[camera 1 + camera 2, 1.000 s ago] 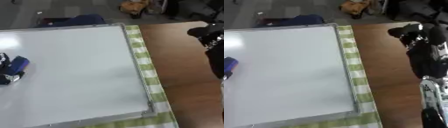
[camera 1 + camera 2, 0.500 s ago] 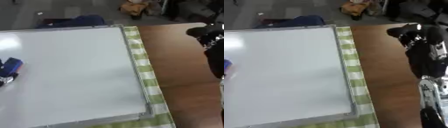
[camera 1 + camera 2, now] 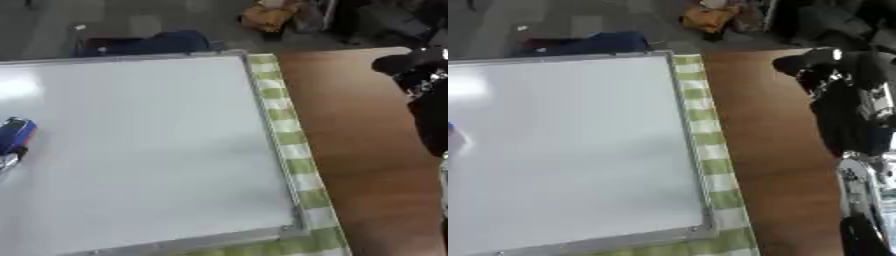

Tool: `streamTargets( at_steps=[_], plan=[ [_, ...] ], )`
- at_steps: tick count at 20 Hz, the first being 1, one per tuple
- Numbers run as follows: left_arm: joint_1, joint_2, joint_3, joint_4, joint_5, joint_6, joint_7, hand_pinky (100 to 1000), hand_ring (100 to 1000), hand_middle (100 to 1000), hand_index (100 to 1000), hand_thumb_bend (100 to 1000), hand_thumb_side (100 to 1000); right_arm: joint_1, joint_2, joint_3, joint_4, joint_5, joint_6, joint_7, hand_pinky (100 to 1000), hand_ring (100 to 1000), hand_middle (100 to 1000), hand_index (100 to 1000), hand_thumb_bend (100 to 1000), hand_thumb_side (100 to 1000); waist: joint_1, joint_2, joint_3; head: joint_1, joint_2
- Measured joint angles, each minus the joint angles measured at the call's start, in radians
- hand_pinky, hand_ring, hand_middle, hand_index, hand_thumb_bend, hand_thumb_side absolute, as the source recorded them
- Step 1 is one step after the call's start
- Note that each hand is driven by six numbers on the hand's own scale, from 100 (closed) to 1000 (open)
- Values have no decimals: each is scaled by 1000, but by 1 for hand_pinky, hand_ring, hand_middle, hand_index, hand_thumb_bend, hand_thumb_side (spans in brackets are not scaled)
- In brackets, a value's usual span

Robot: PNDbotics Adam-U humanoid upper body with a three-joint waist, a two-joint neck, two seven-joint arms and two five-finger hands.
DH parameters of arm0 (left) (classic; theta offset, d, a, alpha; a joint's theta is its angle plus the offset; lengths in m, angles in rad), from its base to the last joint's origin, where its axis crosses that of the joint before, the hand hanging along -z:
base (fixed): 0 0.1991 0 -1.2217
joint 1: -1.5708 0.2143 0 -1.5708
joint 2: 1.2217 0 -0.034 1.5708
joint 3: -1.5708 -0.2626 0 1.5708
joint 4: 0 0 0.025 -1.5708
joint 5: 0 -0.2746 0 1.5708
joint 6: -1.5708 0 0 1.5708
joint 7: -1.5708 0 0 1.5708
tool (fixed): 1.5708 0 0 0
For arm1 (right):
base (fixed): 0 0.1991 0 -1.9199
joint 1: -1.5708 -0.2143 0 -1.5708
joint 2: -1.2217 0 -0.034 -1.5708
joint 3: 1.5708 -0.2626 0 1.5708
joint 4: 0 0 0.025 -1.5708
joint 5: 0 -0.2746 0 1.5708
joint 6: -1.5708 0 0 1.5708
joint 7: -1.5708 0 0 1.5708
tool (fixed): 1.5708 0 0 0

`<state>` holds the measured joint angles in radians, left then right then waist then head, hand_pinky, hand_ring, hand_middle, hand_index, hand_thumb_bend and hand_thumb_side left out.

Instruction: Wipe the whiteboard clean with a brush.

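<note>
Blue brush on whiteboard; right hand fingers' state unclear, left hand partly seen

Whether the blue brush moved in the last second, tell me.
Yes. The blue brush has slid left, farther from the right frame of the whiteboard.

One whiteboard, one blue brush, one green checked cloth, one brown table, one right hand, one left hand

The blue brush now sits farther left on the whiteboard, nearly out of view at the left edge.
</note>
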<state>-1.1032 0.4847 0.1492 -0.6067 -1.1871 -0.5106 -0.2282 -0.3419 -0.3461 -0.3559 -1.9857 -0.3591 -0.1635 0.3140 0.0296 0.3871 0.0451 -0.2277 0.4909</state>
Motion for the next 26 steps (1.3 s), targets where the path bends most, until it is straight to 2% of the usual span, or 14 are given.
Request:
streamTargets(
  at_steps=[11, 20, 26],
  plan=[
    [3, 0, 2, 0, -2, 7, 17, 509, 388, 186, 188, 251, 571, 0, 0, 0, 0, 0, 4, 5, 833, 727, 527, 635, 446, 791, -1, 0, 0, 0, 0],
    [4, -4, -22, -19, -12, -53, -13, 507, 385, 180, 185, 261, 560, 0, 0, 0, 0, 0, 3, 5, 834, 727, 527, 634, 446, 788, -1, 0, -3, 0, 0],
    [3, -37, -44, -56, 1, -106, -62, 504, 383, 179, 185, 255, 564, 0, 1, 0, 0, 1, 2, 6, 834, 727, 526, 634, 446, 789, -1, 1, -4, 1, 0]
  ],
)
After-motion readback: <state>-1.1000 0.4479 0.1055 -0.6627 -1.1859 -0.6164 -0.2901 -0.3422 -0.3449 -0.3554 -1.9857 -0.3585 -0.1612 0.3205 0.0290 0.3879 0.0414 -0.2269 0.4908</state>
